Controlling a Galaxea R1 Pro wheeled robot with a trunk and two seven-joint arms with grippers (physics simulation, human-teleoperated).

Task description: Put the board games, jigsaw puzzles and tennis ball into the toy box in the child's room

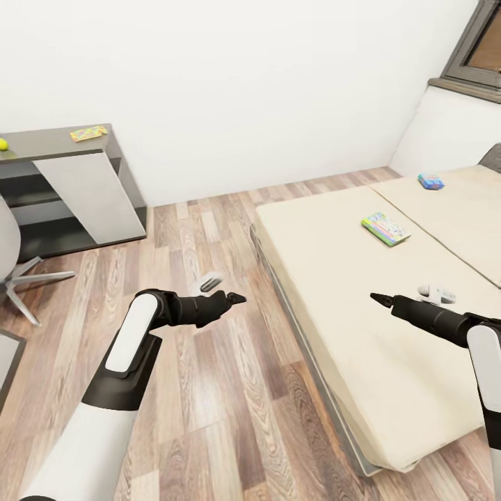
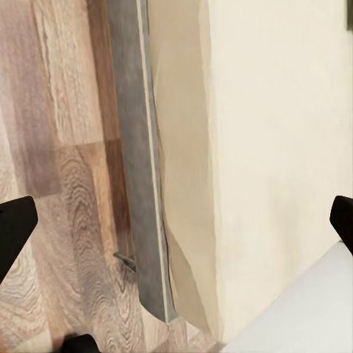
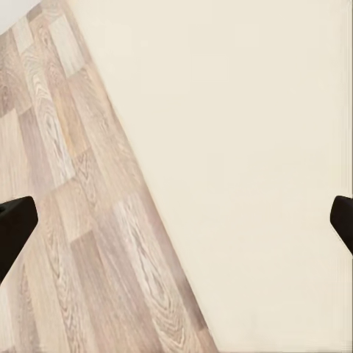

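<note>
standing beside the bed [image 1: 334, 292], the robot is holding both arms forward, left gripper [image 1: 235, 298] and right gripper [image 1: 379, 299] spread wide and empty, likely readying for the two board games [image 1: 385, 228] [image 1: 431, 181] lying farther up the mattress.

A plain white wall [image 1: 243, 83] backs a floor of wood-grain planks [image 1: 229, 390]. A cream bed [image 1: 348, 292] fills the 3 o'clock side, a grey desk [image 1: 76, 181] stands at 10 o'clock, and a dark window frame [image 1: 476, 49] sits at 1 o'clock.
</note>
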